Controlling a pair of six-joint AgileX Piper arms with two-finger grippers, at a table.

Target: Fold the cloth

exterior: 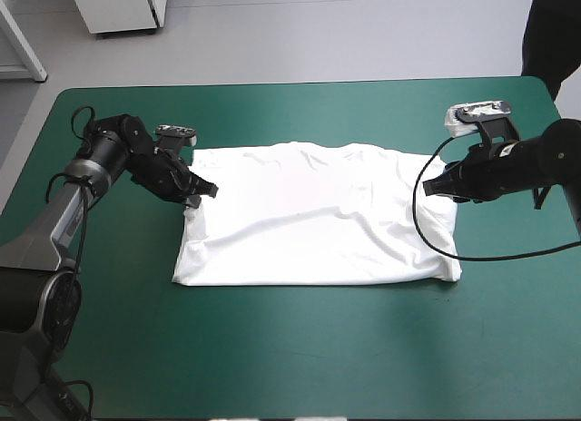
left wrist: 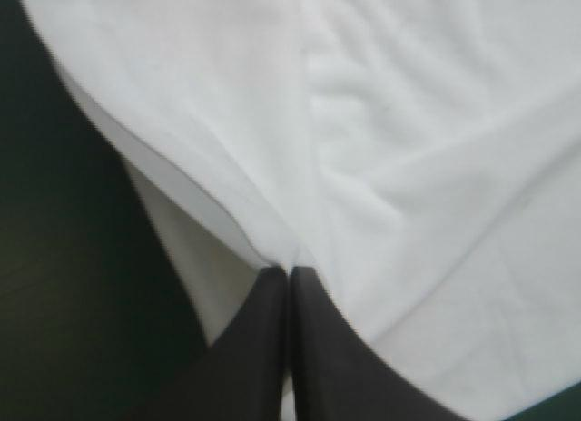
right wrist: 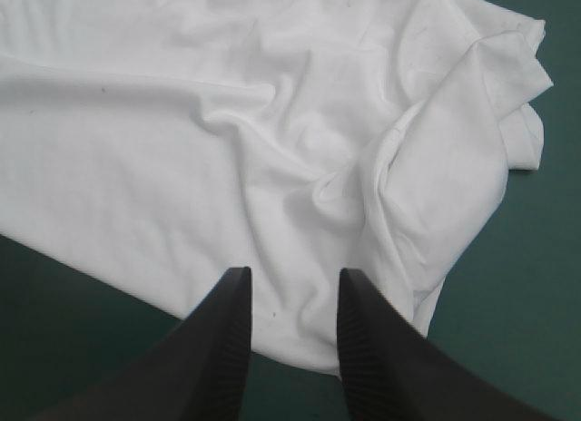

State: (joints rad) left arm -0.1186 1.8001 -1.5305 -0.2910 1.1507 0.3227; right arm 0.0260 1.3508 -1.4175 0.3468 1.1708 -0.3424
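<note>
The T-shirt (exterior: 318,217) lay across the middle of the frame, a broad white oblong on the teal-green cover (exterior: 300,357), with its long sides running left to right. At its left end it looked to be in two layers. At centre-left the left gripper (exterior: 201,192) sat on that end near the upper corner. Its jaws were closed to a point with a pinch of cloth nipped at the tips, which I took for a hold meant to carry that end over. Its arm reached in from the left edge, elbow bent and wrist tipped down. At centre-right the right gripper (exterior: 434,187) hung over the shirt's opposite end. Its fingers (right wrist: 231,335) stood apart and held nothing, with rumpled cloth lying under and ahead of them, seemingly lined up for the matching grasp. That arm came in low and nearly level from the right edge.
</note>
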